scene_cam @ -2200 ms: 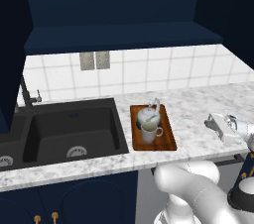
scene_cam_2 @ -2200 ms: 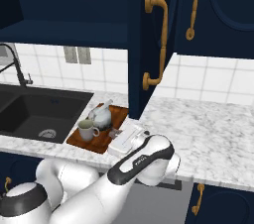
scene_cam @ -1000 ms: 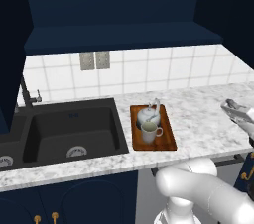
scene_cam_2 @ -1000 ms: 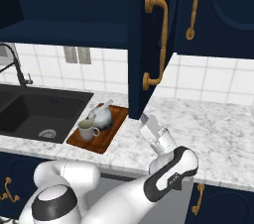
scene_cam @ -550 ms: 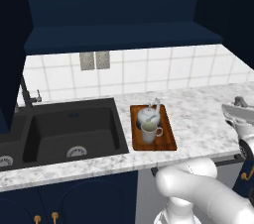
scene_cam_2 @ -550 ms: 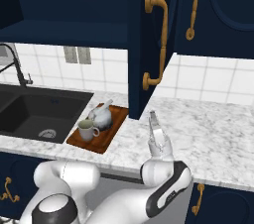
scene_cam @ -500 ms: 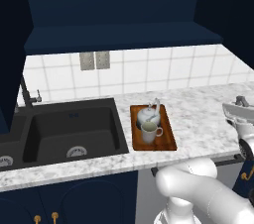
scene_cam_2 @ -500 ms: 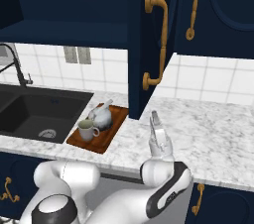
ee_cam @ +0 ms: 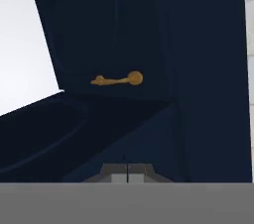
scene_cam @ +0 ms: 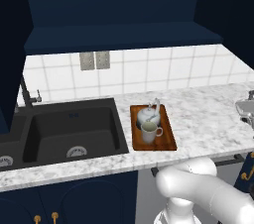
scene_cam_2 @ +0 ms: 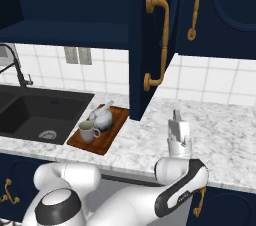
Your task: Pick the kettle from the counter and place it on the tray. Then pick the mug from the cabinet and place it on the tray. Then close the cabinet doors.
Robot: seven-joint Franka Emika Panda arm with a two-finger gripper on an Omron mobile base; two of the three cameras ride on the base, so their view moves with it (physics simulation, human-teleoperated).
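The kettle [scene_cam: 148,114] [scene_cam_2: 103,116] and the beige mug [scene_cam: 149,132] [scene_cam_2: 87,131] stand side by side on the wooden tray [scene_cam: 167,141] [scene_cam_2: 105,144] on the counter [scene_cam: 208,119], right of the sink. My gripper [scene_cam_2: 176,118] [scene_cam: 246,105] is shut and empty. It points upward over the counter, to the right of the tray and below the open cabinet door [scene_cam_2: 137,45] with its gold handle [scene_cam_2: 159,45]. In the hand view the shut fingertips [ee_cam: 120,170] face a navy door [ee_cam: 109,34] with a gold handle [ee_cam: 119,79]. The cabinet [scene_cam: 119,10] stands open, its shelf bare.
A black sink [scene_cam: 69,131] [scene_cam_2: 35,112] with a dark tap [scene_cam: 27,94] lies left of the tray. A second upper door with a gold handle [scene_cam_2: 195,6] hangs further right. Lower navy doors carry gold handles [scene_cam: 43,217] [scene_cam_2: 7,190]. My white arm [scene_cam_2: 125,195] fills the foreground.
My arm has swung to the right along the counter and the shut gripper has turned to point upward under the open door. Kettle, mug and tray have not moved.
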